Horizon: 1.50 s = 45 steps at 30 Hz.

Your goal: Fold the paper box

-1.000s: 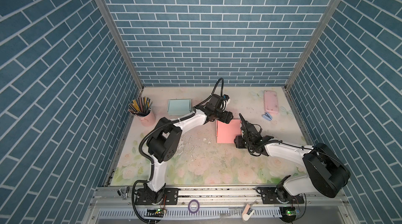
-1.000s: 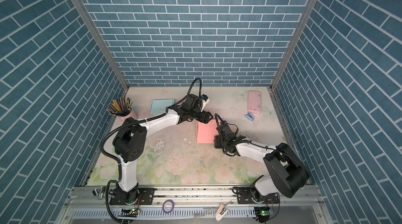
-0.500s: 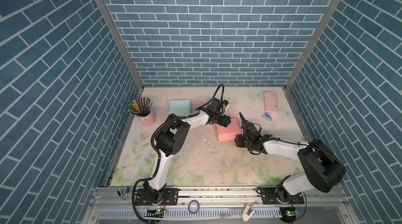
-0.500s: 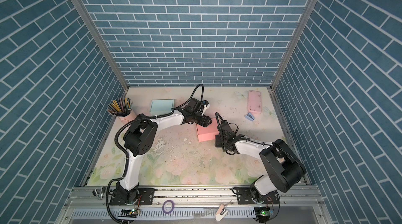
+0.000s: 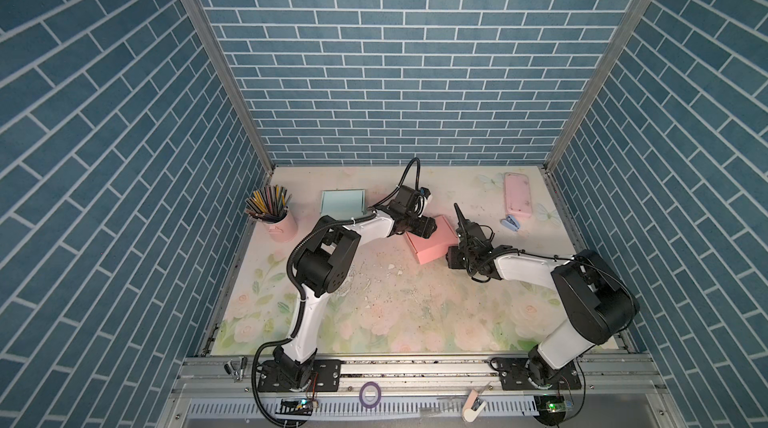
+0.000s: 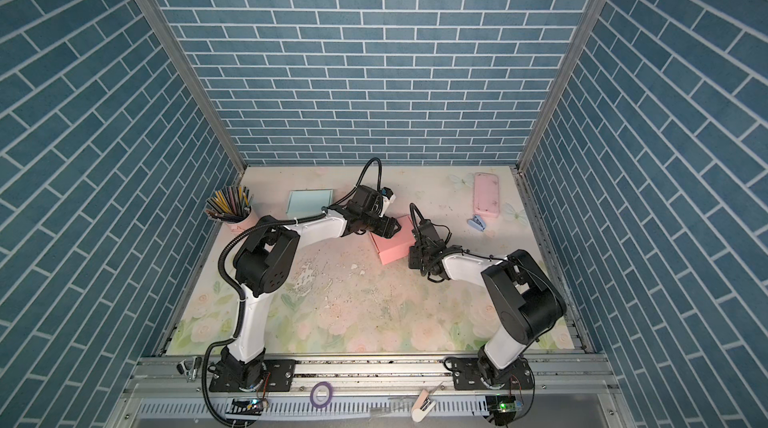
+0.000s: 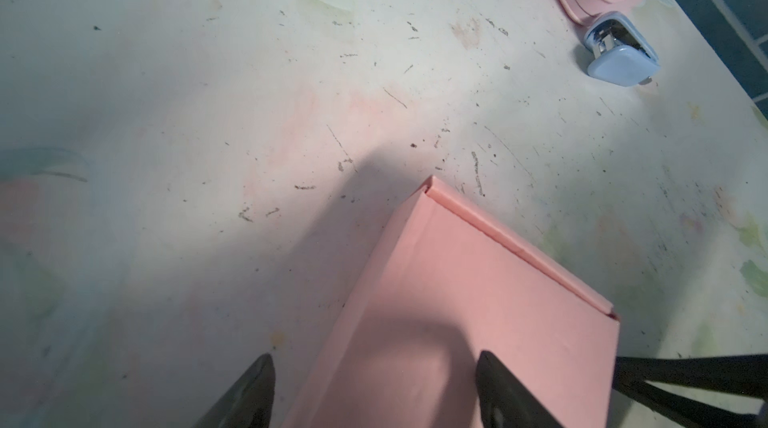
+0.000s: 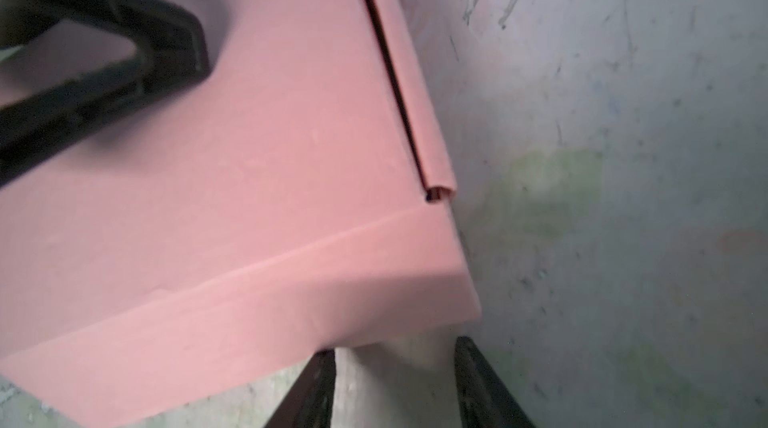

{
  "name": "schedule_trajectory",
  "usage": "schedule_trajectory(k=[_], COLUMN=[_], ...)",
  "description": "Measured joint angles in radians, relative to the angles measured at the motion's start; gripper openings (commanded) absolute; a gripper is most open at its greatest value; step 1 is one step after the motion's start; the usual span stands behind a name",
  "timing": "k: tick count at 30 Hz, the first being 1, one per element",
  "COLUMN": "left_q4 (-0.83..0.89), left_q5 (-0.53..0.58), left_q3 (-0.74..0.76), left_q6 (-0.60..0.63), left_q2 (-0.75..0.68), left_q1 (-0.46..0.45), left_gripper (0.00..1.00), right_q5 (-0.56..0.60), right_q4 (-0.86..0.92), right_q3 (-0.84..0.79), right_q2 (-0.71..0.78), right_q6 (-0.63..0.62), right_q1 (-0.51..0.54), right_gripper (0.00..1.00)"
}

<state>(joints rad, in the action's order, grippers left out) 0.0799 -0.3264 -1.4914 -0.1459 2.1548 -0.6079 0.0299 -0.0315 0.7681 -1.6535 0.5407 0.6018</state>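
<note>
One box (image 5: pixel 435 243), one stapler (image 5: pixel 510 222), one cup (image 5: pixel 281 227)

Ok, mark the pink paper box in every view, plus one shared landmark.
In a top view: pink paper box mid-table, between both arms.
In a top view: box mid-table too.
Left wrist: box at the left gripper.
Right wrist: box just beyond the right gripper.
Landmark: left gripper over the lid.

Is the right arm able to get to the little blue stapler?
Probably yes. The stapler lies on bare table close to the right hand, with nothing between them.
</note>
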Motion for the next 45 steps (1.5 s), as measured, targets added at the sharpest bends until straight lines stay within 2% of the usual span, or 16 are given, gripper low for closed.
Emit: schedule_trajectory(k=[6,18,28,32,36,41,45], left_q4=[-0.004,-0.016,-0.043,-0.042,-0.029,0.016,0.019], left_q5=[-0.017,-0.086,-0.095,-0.164,-0.218,-0.218,-0.219], left_q3=[0.005,0.015,0.034,0.048,0.072,0.079,0.095], left_q6=[-0.006,-0.042,-0.042,-0.059,-0.063,-0.042,-0.044], left_q2=[0.0,0.002,0.001,0.0,-0.006,-0.032,-0.069], left_q1=[0.009,0.046,0.078,0.079,0.081,0.091,0.092], left_gripper=[0.76,0.75,0.75,0.75,0.76,0.76,0.77], right_q5=[-0.026,-0.053,-0.033,-0.081,-0.103,-0.109,-0.109], right_q4=[-0.033,-0.171,-0.177,-0.212,-0.145,-0.038,0.006], right_q3=[0.062,0.067,0.088,-0.051,-0.199,-0.286,-0.261], right_q2=[-0.066,-0.123,-0.141,-0.028,0.158,0.41,0.475], right_q6=[-0.007,0.005,0.023,0.059,0.083,0.091,0.079], right_q1=[-0.003,-0.003,0.083,0.122,0.114,-0.028,-0.126], right_gripper=[0.47,0.46,0.45,0.46,0.46,0.44,0.41])
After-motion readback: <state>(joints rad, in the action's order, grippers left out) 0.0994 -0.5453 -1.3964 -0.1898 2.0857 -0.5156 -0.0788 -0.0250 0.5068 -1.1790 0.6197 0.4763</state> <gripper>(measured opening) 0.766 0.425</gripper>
